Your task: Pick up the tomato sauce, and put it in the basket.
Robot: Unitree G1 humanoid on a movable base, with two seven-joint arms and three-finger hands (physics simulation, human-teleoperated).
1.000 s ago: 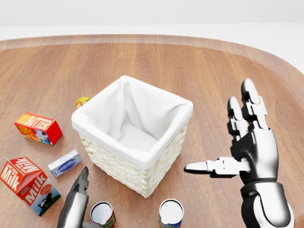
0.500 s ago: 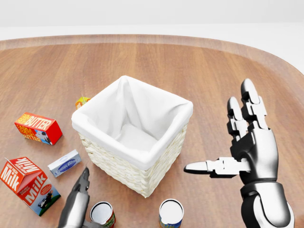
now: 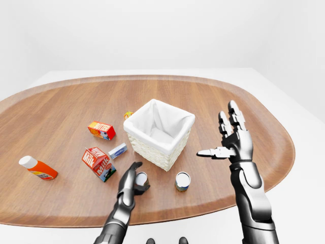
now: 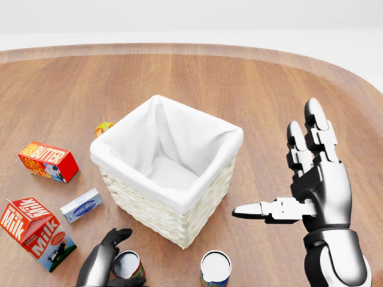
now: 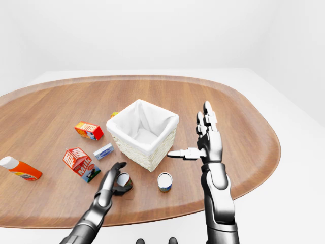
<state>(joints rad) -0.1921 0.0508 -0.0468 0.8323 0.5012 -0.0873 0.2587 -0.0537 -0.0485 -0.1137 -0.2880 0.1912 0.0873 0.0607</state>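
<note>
Left hand (image 4: pixel 106 261): dark metallic, three-fingered, entering at the bottom of the head view. Fingers curled about the left side of a can, touching or nearly so; whether they grip it cannot be told.

Tomato sauce can (image 4: pixel 127 266): short cylinder, pale grey lid, red-and-green label, upright on the table near the bottom edge of the head view, just below the basket's left corner. No writing legible.

Second can (image 4: pixel 215 269): same shape, white lid, blue-and-orange label, upright, right of the first and apart from it. Print unreadable.

Right hand (image 4: pixel 305 185): glossy silver and black, jointed, raised upright right of the basket with two fingers pointing up and the thumb stretched leftward. Spread wide, holding nothing.

Milk carton (image 4: pixel 37 232): gabled red-and-white box lying on its side, "Milk" printed in white on more than one face, a blue panel at one end.

Small box (image 4: pixel 81 205): flat, pale blue-grey, dark oval logo, lying between milk carton and basket.

Basket (image 4: pixel 153 215): square, cream woven wicker, lined with white cloth folded over the rim. Interior shows only lining.

Butter box (image 4: pixel 48 161): red-orange rectangular carton lettered "BUTTER" in yellow, left of the basket.

Small orange-and-green item (image 4: pixel 103 127): partly hidden beside the basket's far left corner; unidentifiable.

Bottle (image 3: pixel 37 168): orange body, white cap, lying on its side at the far left of the left-eye view.

Table (image 4: pixel 251 89): oval, wood-grain, raised rim.
</note>
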